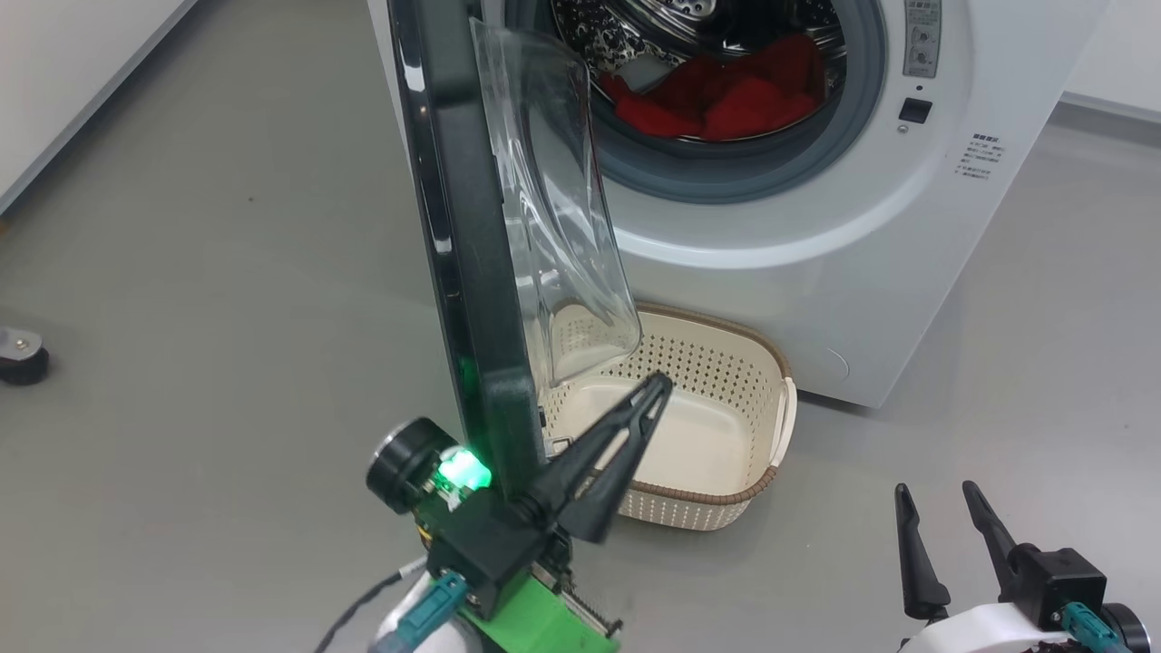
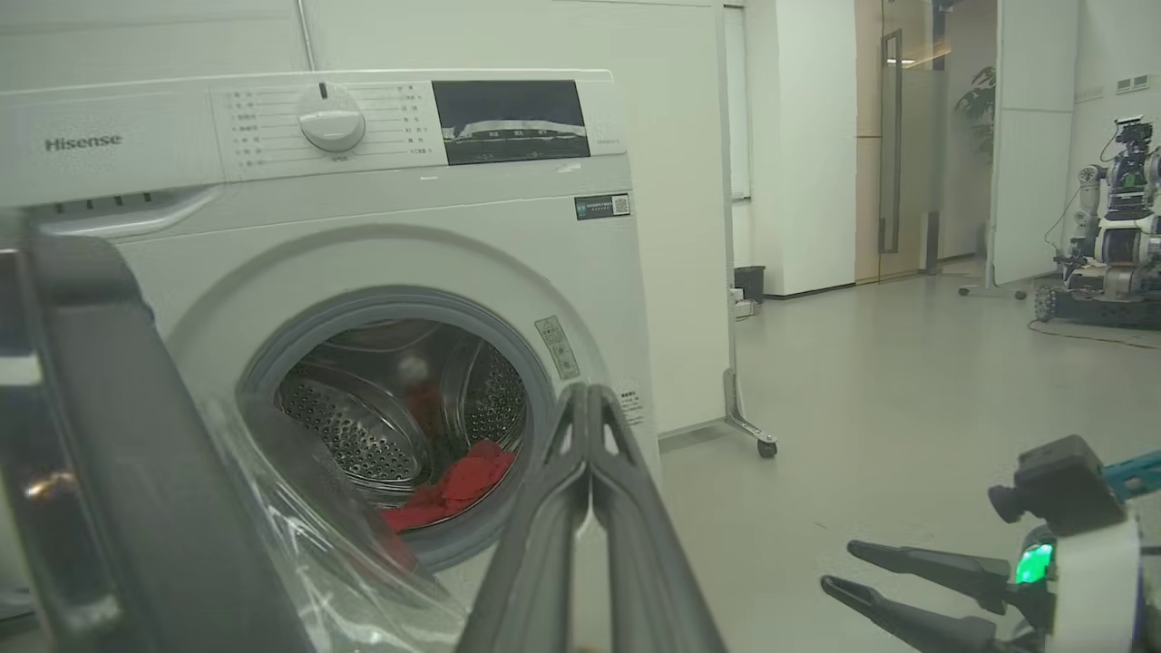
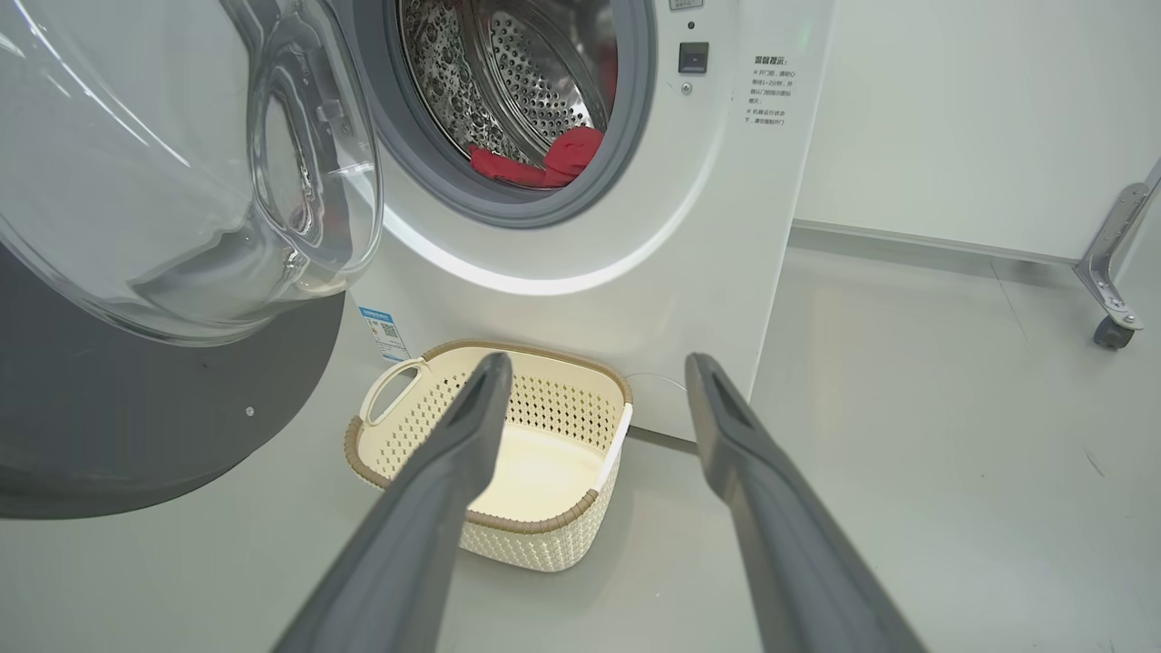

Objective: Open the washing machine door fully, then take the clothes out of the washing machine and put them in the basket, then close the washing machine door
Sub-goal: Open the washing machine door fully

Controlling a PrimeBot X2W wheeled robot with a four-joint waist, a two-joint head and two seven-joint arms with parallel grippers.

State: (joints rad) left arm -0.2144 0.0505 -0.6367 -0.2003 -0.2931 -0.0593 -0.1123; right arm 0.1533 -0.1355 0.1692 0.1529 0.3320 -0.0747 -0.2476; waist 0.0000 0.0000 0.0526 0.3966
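Observation:
The washing machine (image 1: 862, 227) stands at the top right with its door (image 1: 463, 227) swung out toward me and seen edge-on, the glass bowl bulging to the right. Red clothes (image 1: 726, 100) lie in the steel drum. The cream basket (image 1: 689, 363) sits empty on the floor in front of the machine. My left gripper (image 1: 662, 381) is shut on nothing, its base close by the door's lower inner edge and its tips over the basket. My right gripper (image 1: 934, 490) stands open low at the right, apart from everything. The right wrist view shows the door (image 3: 136, 408), the basket (image 3: 535, 349) and the clothes (image 3: 544, 159).
Grey floor spreads around the machine. A dark caster (image 1: 20, 355) sits at the far left. A wheeled metal stand leg (image 2: 748, 426) stands right of the machine, and another robot (image 2: 1116, 227) is parked far down the room. A white wall runs along the upper left.

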